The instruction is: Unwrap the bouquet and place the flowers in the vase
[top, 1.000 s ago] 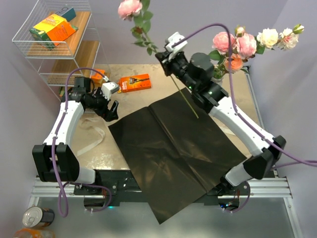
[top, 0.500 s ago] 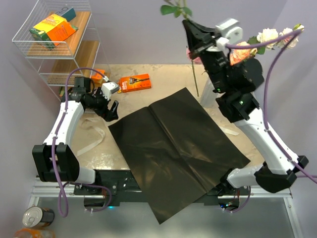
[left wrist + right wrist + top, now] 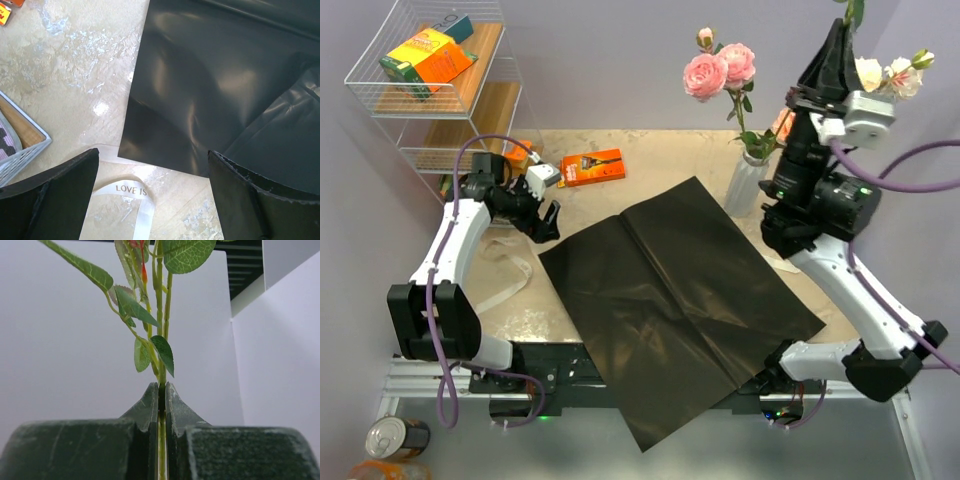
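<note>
A white vase (image 3: 745, 185) at the table's back right holds pink roses (image 3: 718, 68). My right gripper (image 3: 832, 48) is raised high to the right of the vase, pointing up and shut on a flower stem (image 3: 161, 340). The leafy stem stands upright from between the closed fingers (image 3: 150, 400), and its bloom is out of view. The black wrapping sheet (image 3: 675, 295) lies spread flat on the table. My left gripper (image 3: 545, 222) is open and empty above the sheet's left corner (image 3: 150, 145). A white ribbon (image 3: 135, 200) printed "LOVE IS" lies just below it.
A wire shelf (image 3: 430, 90) with orange boxes stands at the back left. An orange box (image 3: 592, 166) lies behind the sheet. Pale flowers (image 3: 890, 75) show at the far right behind my right arm. A can (image 3: 395, 435) sits below the table's near left.
My right arm swung the held flower from above the sheet up and to the right, past the vase; its bloom left the view. The left arm stayed put.
</note>
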Tool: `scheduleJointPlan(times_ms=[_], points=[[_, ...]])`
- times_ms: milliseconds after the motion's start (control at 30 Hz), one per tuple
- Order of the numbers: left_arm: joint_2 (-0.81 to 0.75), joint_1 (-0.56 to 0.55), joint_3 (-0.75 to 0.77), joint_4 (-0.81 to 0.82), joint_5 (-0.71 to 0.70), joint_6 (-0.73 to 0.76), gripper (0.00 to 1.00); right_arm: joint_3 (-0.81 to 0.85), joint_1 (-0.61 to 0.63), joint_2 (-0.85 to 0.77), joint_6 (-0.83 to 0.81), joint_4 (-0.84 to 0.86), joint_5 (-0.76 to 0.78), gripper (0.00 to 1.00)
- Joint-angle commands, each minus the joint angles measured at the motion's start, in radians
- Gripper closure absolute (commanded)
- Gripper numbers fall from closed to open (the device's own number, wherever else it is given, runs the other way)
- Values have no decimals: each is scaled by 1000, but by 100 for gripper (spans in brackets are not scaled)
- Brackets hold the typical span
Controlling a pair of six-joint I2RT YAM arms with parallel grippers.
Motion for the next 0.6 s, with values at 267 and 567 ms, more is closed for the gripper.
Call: scheduleJointPlan(times_ms=[267,567], points=[[20,11,59,2,27,17,6,18,-165,242,-44,306,16,100],[32,11,58,5,29,19,6,6,-252,345,-7,430,-11,100]])
